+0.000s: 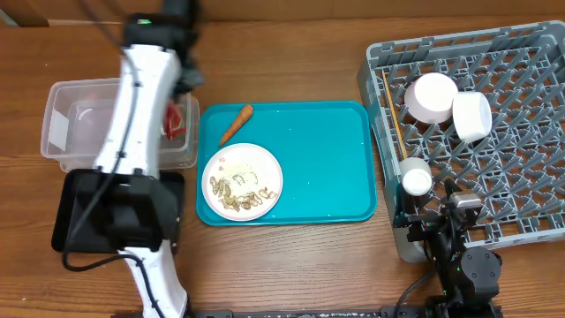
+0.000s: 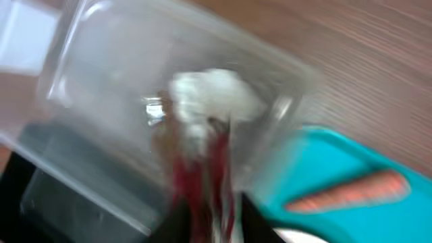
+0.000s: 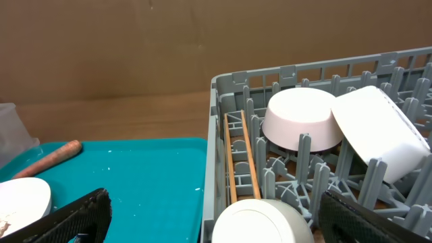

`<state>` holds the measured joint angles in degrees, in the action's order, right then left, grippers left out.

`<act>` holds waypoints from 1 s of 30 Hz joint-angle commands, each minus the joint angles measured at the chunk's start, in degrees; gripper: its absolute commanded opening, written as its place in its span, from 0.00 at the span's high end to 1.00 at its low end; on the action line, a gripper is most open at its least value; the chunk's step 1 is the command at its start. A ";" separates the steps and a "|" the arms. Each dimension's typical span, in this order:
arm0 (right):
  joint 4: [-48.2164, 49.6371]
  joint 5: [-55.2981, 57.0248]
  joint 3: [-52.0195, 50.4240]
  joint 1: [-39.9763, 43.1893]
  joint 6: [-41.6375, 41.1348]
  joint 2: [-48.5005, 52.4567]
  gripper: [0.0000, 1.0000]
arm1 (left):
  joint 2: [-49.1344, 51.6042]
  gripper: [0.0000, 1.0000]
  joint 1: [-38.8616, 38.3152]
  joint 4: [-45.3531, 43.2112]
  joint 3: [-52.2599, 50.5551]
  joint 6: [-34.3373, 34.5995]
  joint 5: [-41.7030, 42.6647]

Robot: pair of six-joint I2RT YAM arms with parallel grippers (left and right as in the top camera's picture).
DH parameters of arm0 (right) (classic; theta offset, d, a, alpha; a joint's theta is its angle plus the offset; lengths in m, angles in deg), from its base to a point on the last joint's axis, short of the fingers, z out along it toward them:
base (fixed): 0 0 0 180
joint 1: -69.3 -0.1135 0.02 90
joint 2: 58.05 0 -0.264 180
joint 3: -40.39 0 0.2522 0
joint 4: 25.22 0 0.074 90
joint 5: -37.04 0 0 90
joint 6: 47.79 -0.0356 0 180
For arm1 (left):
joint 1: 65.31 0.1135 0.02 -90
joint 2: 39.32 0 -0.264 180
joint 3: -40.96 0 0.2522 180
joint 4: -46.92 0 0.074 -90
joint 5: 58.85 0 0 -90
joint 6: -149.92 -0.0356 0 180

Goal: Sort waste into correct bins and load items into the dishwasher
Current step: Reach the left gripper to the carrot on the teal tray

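Note:
My left gripper [image 1: 183, 99] is over the clear tub [image 1: 62, 132]; in the blurred left wrist view its fingers [image 2: 202, 226] are opening above the red snack wrapper [image 2: 196, 175]. The crumpled white tissue [image 2: 216, 94] lies in the tub. The carrot piece [image 1: 236, 124] lies on the teal tray [image 1: 327, 168], next to the white plate [image 1: 265, 159] with food scraps [image 1: 240, 194]. The grey dish rack [image 1: 521, 177] holds two white bowls [image 1: 431, 97] [image 1: 472, 117], the small cup [image 1: 416, 179] and chopsticks [image 1: 394, 115]. My right gripper [image 3: 216, 226] is open and empty at the rack's front left corner.
The black tray [image 1: 75, 212] sits in front of the clear tub, partly under my left arm. The teal tray's right half is bare. The wooden table shows beyond the tray and the rack.

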<state>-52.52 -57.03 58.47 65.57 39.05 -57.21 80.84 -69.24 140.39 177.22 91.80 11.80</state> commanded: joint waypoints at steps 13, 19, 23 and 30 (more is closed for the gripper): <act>0.39 -0.07 -0.26 0.44 0.20 -0.68 0.00 | 1.70 0.42 -10.47 -7.54 -0.85 -12.90 9.49; 0.39 -0.09 -0.26 0.44 0.20 -0.68 0.00 | 6.64 0.39 -19.08 -12.11 -2.89 -16.94 -1.88; 0.42 -0.07 -0.26 0.44 0.20 -0.68 0.00 | 11.80 0.40 -19.17 -12.48 -2.89 -18.18 -1.79; 0.39 -0.07 -0.26 0.44 0.20 -0.68 0.00 | 16.98 0.41 -16.50 -10.97 -2.89 -17.62 -1.51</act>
<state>-52.50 -57.03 58.47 65.57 39.01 -57.21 96.88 -87.00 128.89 174.21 74.89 11.97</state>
